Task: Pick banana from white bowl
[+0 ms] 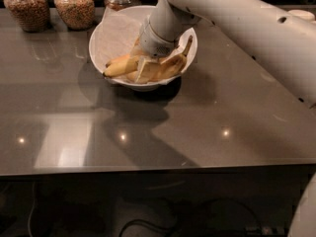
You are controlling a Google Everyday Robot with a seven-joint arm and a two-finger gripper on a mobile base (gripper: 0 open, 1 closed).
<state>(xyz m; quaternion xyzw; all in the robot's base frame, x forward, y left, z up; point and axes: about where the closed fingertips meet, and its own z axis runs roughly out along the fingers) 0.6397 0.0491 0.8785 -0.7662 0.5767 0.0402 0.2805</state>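
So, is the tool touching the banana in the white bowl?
Cannot tell. Camera view: the tool sits low in the white bowl, overlapping the banana; neither contact nor gap shows plainly.

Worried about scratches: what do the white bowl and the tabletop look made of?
The white bowl looks like glossy ceramic or hard plastic: smooth, shiny rim. The tabletop looks like polished dark stone or laminate: it mirrors lights. The gripper sits inside the bowl.

The gripper (148, 72) sits in the bowl (97, 53) beside the banana (120, 67), jars (74, 6) behind.
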